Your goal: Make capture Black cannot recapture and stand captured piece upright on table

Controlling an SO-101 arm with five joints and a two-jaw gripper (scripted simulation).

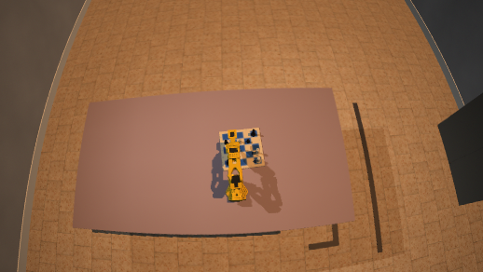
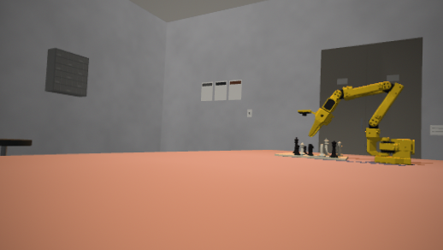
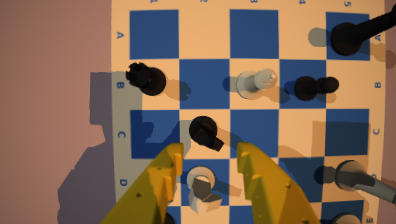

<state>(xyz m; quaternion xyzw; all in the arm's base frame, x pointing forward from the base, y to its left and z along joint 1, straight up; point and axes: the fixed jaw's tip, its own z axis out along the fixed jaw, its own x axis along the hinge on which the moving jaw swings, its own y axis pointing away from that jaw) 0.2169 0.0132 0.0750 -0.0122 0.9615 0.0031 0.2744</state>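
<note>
A small chessboard [image 3: 204, 31] [image 1: 259, 135] [image 2: 286, 155] lies on the table in front of the arm. In the wrist view a black piece [image 3: 204, 131] stands on C2 and a white piece [image 3: 202, 188] on D2. A black piece [image 3: 145, 79] stands on B1, a white piece [image 3: 252, 83] on B3, a black pawn [image 3: 310, 87] on B4 and a tall black piece [image 3: 349, 38] on A5. A white piece [image 3: 356, 176] stands on D5. My gripper [image 3: 210, 151] [image 2: 313, 133] hangs well above the board over the C2/D2 area, fingers slightly apart and empty.
The arm's yellow base [image 1: 236, 192] [image 2: 393, 151] sits on the table just before the board. The brown table [image 1: 149, 163] stretches wide to the left and right of the board. Another white piece [image 3: 345, 219] shows at the lower right edge of the wrist view.
</note>
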